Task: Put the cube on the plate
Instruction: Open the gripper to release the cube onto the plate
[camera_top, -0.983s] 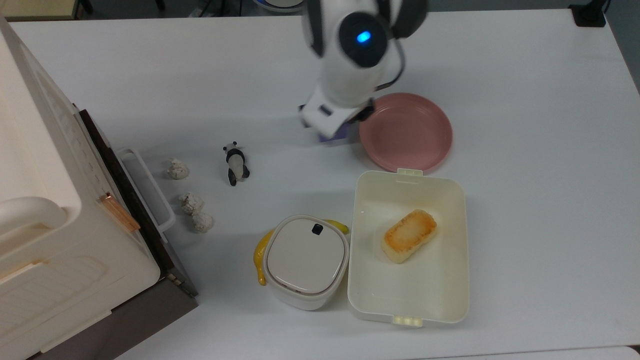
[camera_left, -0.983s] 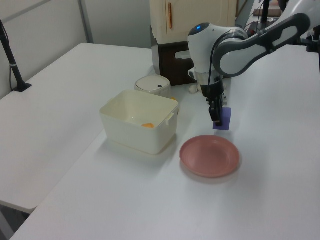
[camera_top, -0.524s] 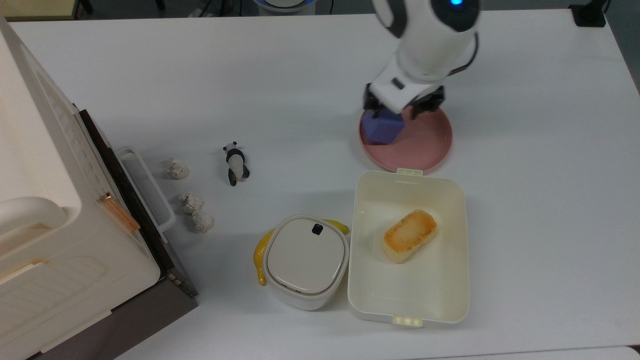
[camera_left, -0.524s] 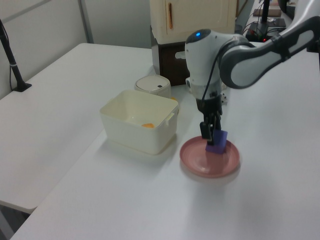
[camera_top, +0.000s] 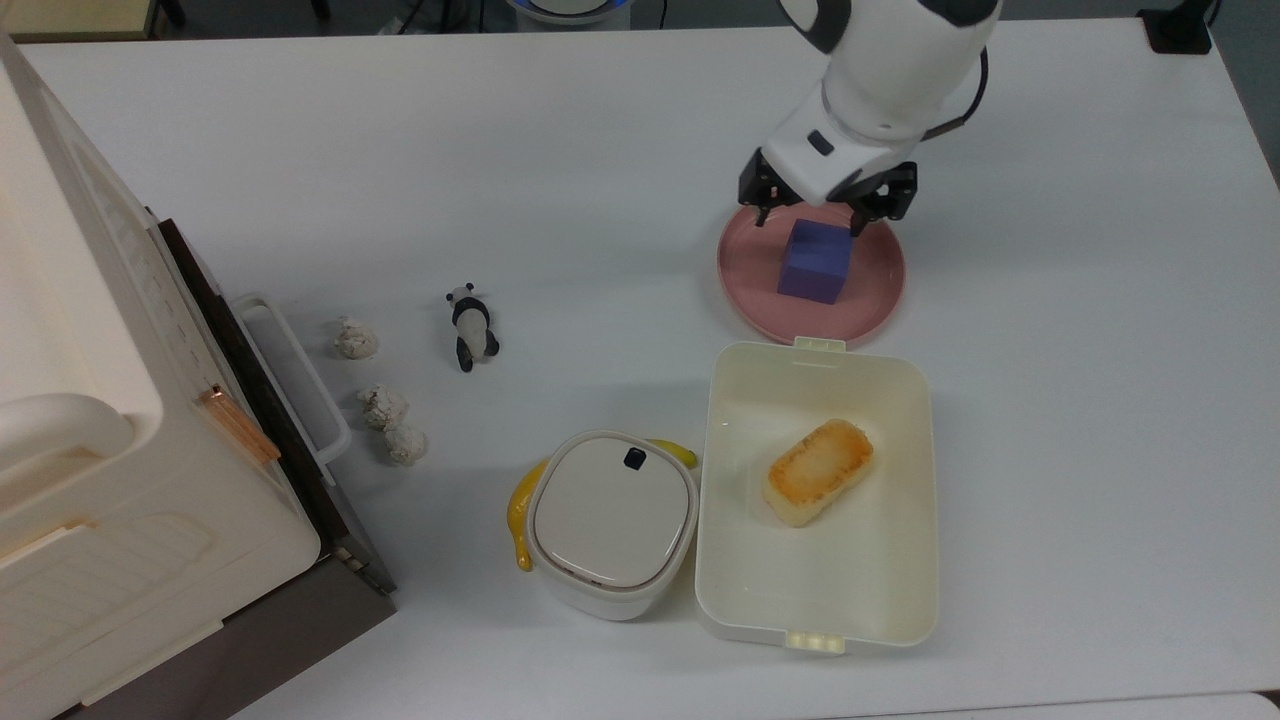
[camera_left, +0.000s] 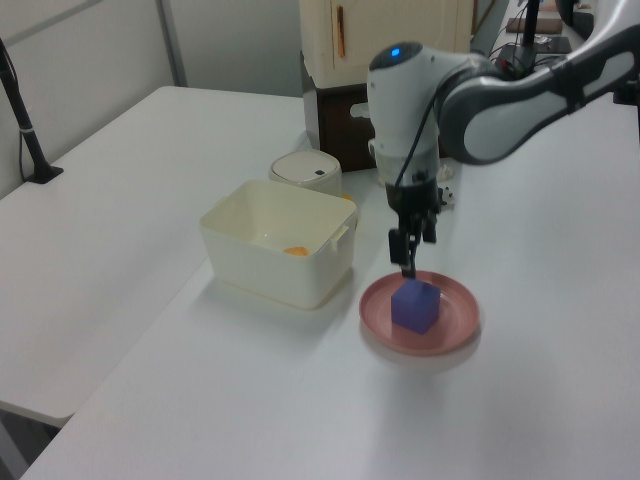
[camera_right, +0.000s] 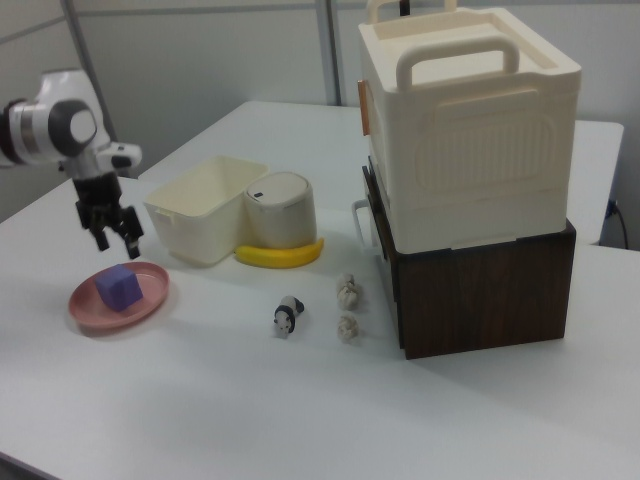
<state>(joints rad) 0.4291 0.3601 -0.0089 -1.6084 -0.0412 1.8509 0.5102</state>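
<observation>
The blue-purple cube (camera_top: 815, 262) rests on the pink plate (camera_top: 752, 292), a little toward the top view's right of the plate's middle, with nothing holding it. My gripper (camera_top: 810, 222) hangs just above the cube, open, one finger to each side and both clear of its faces. In the left view the cube (camera_left: 415, 305) sits on the plate (camera_left: 452, 335) with the gripper (camera_left: 410, 265) straight over it. In the right view the gripper (camera_right: 117, 240) hovers above the cube (camera_right: 120, 288) and plate (camera_right: 88, 306).
A cream lunch box (camera_top: 815, 615) holding a toasted piece (camera_top: 818, 470) stands right below the plate in the top view. Beside it are a round lidded container (camera_top: 610, 520) and a banana (camera_top: 520, 512). A panda figure (camera_top: 470, 325), white lumps (camera_top: 355, 338) and a large cream case (camera_top: 100, 450) lie at the top view's left.
The gripper carried the cube from the table beside the plate over onto the plate, let it go, and rose slightly with its fingers spread.
</observation>
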